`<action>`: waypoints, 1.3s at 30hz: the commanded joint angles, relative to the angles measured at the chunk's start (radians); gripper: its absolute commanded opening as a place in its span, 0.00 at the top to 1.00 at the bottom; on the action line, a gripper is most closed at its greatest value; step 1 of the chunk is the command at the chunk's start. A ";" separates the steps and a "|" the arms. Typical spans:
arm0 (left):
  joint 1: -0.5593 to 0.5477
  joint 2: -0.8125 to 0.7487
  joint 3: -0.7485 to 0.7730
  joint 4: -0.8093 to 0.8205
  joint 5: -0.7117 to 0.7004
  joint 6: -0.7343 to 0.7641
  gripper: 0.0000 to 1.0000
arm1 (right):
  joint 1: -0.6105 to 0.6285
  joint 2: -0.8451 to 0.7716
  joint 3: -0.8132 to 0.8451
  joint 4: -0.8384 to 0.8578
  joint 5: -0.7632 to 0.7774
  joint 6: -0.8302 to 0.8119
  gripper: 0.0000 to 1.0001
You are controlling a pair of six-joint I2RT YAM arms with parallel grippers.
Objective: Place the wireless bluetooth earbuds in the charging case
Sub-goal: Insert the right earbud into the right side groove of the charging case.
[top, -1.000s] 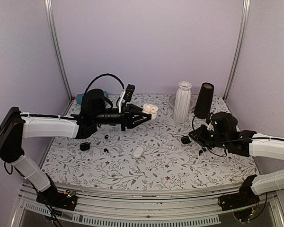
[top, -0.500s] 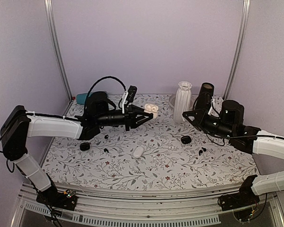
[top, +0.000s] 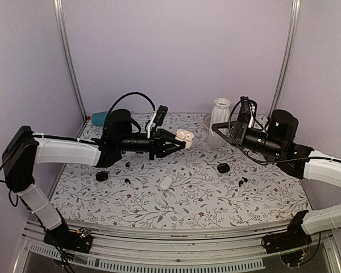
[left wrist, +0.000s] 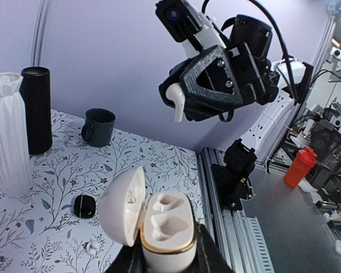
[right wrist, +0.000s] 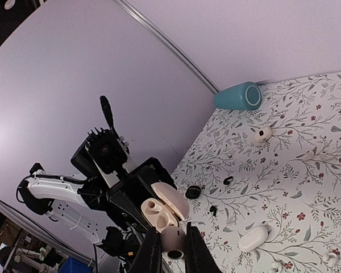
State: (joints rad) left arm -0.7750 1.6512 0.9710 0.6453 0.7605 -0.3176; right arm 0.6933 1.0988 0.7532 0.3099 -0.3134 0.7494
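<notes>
Cream case (left wrist: pixel 163 228) — grey floral table cover (top: pixel 187 199) — teal cylinder (right wrist: pixel 238 95)

Glossy plastic charging case (left wrist: pixel 166 224), perhaps matt tablecloth (top: pixel 227 196)

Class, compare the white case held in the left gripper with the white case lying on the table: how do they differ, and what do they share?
The held case has its lid swung open, showing two empty sockets; the lying case is shut, contents hidden. The held case is clamped aloft in the left gripper; the lying case rests on the flowered table, untouched. Both are white and pebble-shaped.
</notes>
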 commanded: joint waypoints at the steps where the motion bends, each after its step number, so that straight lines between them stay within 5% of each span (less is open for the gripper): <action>1: -0.002 0.021 0.050 -0.032 0.096 0.029 1.00 | -0.003 0.036 0.051 0.046 -0.122 -0.048 0.96; 14: 0.030 0.038 0.078 -0.060 0.283 0.029 1.00 | -0.003 0.082 0.118 0.057 -0.309 -0.114 0.96; 25: 0.002 0.033 0.037 0.039 0.067 -0.030 1.00 | 0.041 0.130 0.156 0.047 -0.228 -0.109 0.96; 39: -0.056 -0.016 -0.007 0.133 -0.032 0.004 1.00 | 0.122 0.146 0.137 0.137 -0.040 -0.076 0.96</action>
State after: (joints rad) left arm -0.8009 1.6775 0.9974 0.7155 0.7868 -0.3435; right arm 0.7982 1.2327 0.8845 0.3641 -0.4301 0.6521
